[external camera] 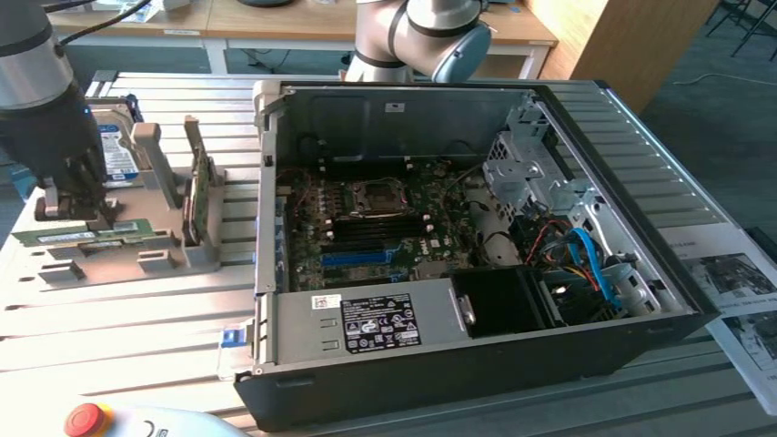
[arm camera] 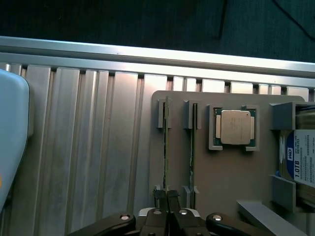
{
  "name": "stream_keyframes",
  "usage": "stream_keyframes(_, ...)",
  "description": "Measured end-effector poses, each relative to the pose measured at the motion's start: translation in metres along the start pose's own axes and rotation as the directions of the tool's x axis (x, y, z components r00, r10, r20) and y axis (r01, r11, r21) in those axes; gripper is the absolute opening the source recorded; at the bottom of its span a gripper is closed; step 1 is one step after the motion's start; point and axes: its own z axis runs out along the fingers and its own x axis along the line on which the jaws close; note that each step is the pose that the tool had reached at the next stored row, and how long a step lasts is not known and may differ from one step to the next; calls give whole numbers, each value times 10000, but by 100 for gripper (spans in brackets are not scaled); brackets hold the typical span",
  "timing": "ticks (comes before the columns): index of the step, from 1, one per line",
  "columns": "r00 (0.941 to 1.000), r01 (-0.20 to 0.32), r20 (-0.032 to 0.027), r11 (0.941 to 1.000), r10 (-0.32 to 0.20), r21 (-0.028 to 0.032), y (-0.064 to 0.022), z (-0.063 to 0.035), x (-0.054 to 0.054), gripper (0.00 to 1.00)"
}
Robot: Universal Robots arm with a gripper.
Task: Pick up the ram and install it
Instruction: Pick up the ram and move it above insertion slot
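Note:
The ram (arm camera: 166, 142) hangs on edge above a slot of the grey holder (arm camera: 221, 177). My gripper (arm camera: 166, 194) is shut near the middle of it, a dark finger pressed to each face. A matching green stick (arm camera: 192, 142) stands in the neighbouring slot, apart from the fingers. In the exterior view my gripper (external camera: 79, 214) reaches down onto the green ram (external camera: 61, 238) at that view's left, beside the open computer case (external camera: 680, 300). The motherboard (external camera: 364, 228) lies flat inside the case.
On the holder, a processor chip (arm camera: 237, 126) and a hard drive (arm camera: 302, 162) sit beyond the sticks. A red stop button (external camera: 87, 419) is at the table's front edge, and printed sheets (external camera: 729, 273) lie at the exterior view's right. Another arm's base (external camera: 425, 36) stands behind the case.

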Motion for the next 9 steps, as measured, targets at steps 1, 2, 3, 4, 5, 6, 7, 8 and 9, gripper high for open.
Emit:
stream_keyframes(1, 10000, -1, -5, 10000, 1, 0, 1, -26, 0, 12)
stream_keyframes(2, 10000, -1, -11, 10000, 1, -1, 1, -53, 0, 12)
stream_keyframes(3, 10000, 0, -16, 10000, 0, 0, 2, -77, -1, 12)
stream_keyframes(4, 10000, 0, -24, 10000, 0, -1, 2, -97, -1, 12)
stream_keyframes(5, 10000, 0, -33, 10000, 0, -2, 3, -124, -1, 12)
stream_keyframes(6, 10000, 0, -41, 10000, 0, -2, 3, -150, -1, 12)
stream_keyframes(7, 10000, -1, -48, 10000, 1, -2, 4, -178, -1, 12)
stream_keyframes(8, 10000, -2, -54, 10000, 2, -3, 5, -207, -2, 12)
stream_keyframes(9, 10000, -3, -61, 10000, 3, -4, 6, -236, -3, 12)
